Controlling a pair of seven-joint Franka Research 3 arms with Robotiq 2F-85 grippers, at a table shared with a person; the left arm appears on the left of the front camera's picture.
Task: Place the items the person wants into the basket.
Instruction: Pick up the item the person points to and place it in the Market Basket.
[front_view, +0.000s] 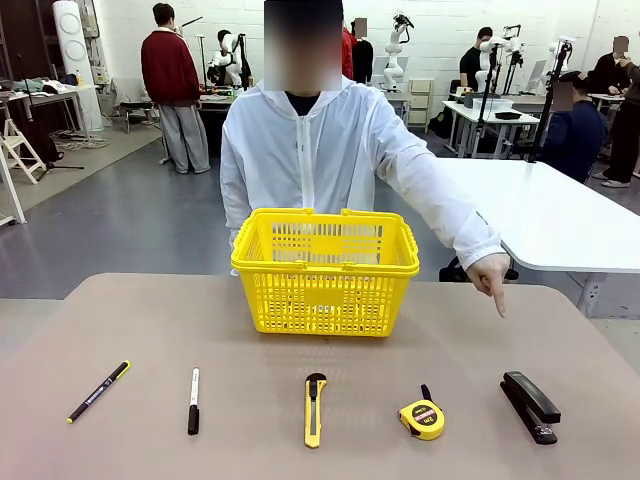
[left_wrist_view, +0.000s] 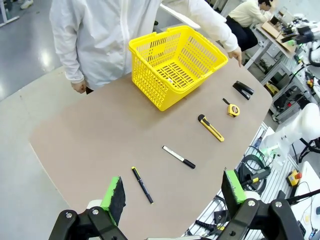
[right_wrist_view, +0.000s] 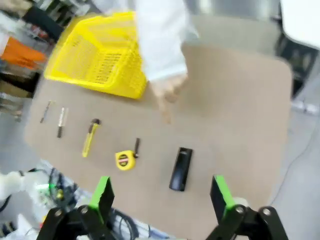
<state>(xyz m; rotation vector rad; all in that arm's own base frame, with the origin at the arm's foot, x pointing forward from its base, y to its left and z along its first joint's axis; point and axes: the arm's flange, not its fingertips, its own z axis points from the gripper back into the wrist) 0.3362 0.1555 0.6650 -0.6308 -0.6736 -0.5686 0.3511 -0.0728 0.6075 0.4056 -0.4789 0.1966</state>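
The yellow basket (front_view: 325, 270) stands at the table's middle, in front of the person (front_view: 320, 150). Along the near edge lie the black pen with a yellow-green end (front_view: 98, 391) and the yellow box cutter (front_view: 314, 408). The person's hand (front_view: 493, 275) points down at the table's right side, above a black stapler (front_view: 530, 405). My left gripper (left_wrist_view: 173, 177) hangs open and high, short of the black pen (left_wrist_view: 142, 184). My right gripper (right_wrist_view: 161, 180) is open too, high and short of the stapler (right_wrist_view: 181, 168); the box cutter (right_wrist_view: 90, 138) lies to its left.
A white-and-black pen (front_view: 193, 400) lies between the black pen and the cutter. A round yellow tape measure (front_view: 422, 417) sits between the cutter and the stapler. Bare tabletop (front_view: 180, 320) runs between this row and the basket.
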